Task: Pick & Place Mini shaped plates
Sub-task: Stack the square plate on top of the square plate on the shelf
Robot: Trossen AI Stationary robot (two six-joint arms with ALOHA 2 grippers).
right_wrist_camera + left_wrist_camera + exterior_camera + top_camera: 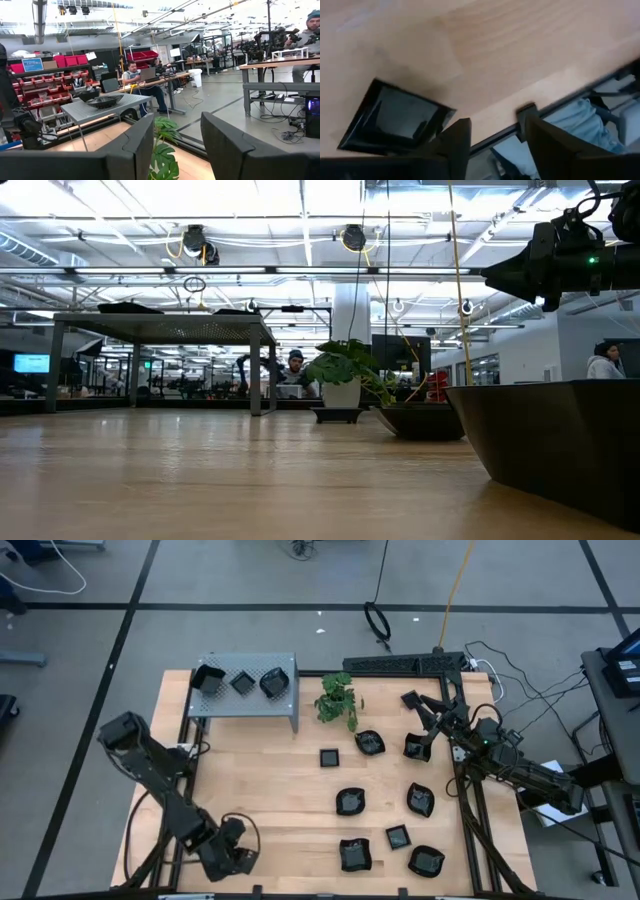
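Left tool (232, 858) sits low at the worktop's (270, 790) 7 o'clock corner, fingers parted and holding nothing; in its wrist view a square plate (395, 116) lies flat just beside the fingertips, near the worktop edge. Looks like a reach or a fresh release, cannot tell which.

Eight plates lie loose on the right half, the nearest row (355, 854) at 5 o'clock. Right tool (420, 730) hangs raised at 2 o'clock just above one plate (415, 747), fingers spread with nothing between them.

Far back at 11 o'clock, three plates (242, 682) already rest on the grey rack (290, 716); plant (338, 698) at 12 o'clock.

Step in hand, as I judge it: mid-task, ferrying plates to the rack. Next move calls for centring a tool over a rim, descending and closing.
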